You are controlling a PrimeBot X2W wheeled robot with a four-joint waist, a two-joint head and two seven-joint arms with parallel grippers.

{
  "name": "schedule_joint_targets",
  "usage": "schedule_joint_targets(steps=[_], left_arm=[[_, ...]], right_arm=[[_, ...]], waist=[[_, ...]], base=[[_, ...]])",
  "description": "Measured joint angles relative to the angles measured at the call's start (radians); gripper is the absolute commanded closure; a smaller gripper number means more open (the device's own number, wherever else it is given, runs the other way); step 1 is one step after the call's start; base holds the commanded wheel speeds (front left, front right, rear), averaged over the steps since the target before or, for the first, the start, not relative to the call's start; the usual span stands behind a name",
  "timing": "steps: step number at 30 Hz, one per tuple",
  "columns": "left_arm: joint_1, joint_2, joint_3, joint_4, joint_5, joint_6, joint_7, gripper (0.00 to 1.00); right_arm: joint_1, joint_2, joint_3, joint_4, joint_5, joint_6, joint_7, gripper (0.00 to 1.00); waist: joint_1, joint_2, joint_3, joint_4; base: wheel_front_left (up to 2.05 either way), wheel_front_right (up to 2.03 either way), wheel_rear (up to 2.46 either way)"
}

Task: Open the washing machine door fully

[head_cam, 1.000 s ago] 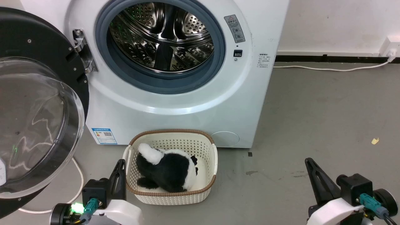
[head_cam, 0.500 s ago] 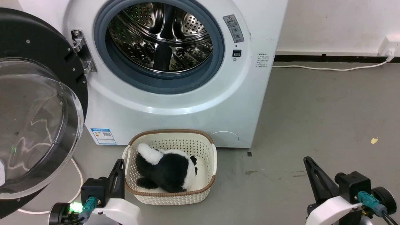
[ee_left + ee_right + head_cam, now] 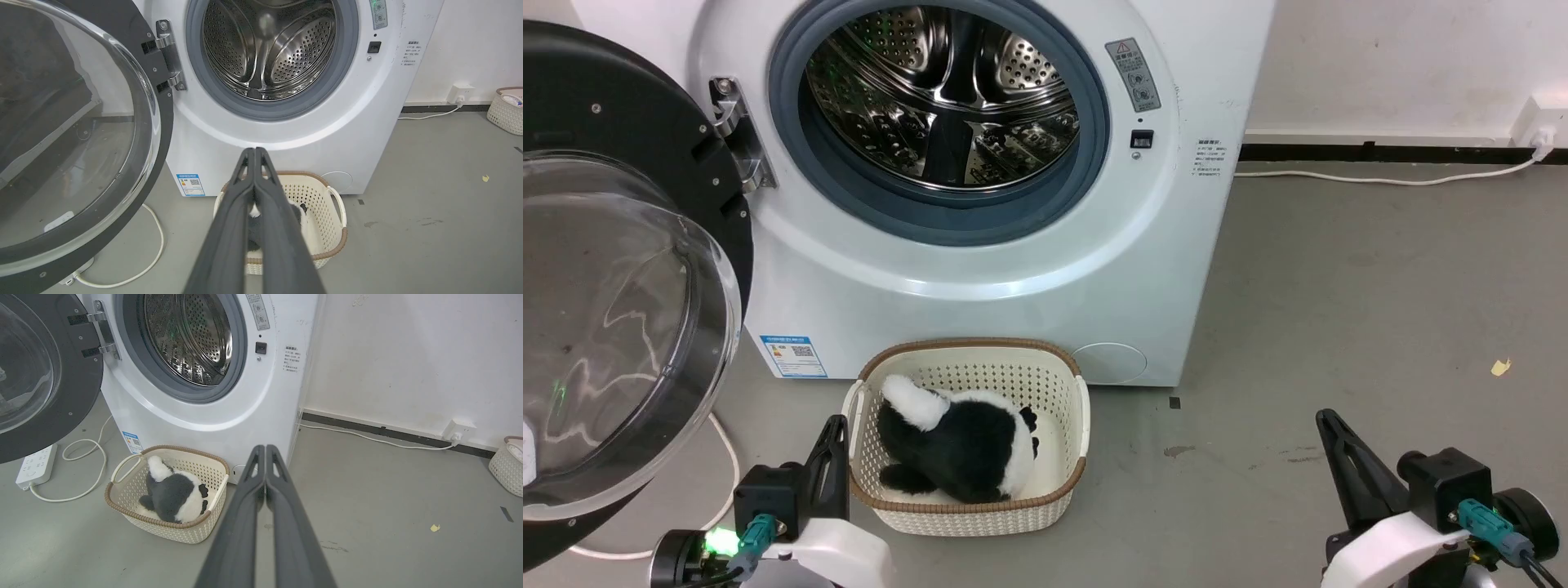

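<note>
Still wide open: washing machine door point(image 3: 621, 286)

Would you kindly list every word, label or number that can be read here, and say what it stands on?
Nothing reads clearly.
Blue sticker, low on the washing machine: a QR code, print too small.
Grey label right of the drum opening: a warning triangle, rest blurred.
Small print block at the front's right edge: too small.
</note>
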Motion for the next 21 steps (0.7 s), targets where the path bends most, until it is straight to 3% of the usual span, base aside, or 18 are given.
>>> schedule_joint_targets(steps=[21], left_arm=[[0.0,0.0,0.0,0.0,0.0,0.0,0.0,1.0]], right_arm=[[0.0,0.0,0.0,0.0,0.0,0.0,0.0,1.0]], waist=[[0.0001,0.0,0.0,0.0]], base=[[0.0,0.0,0.0]])
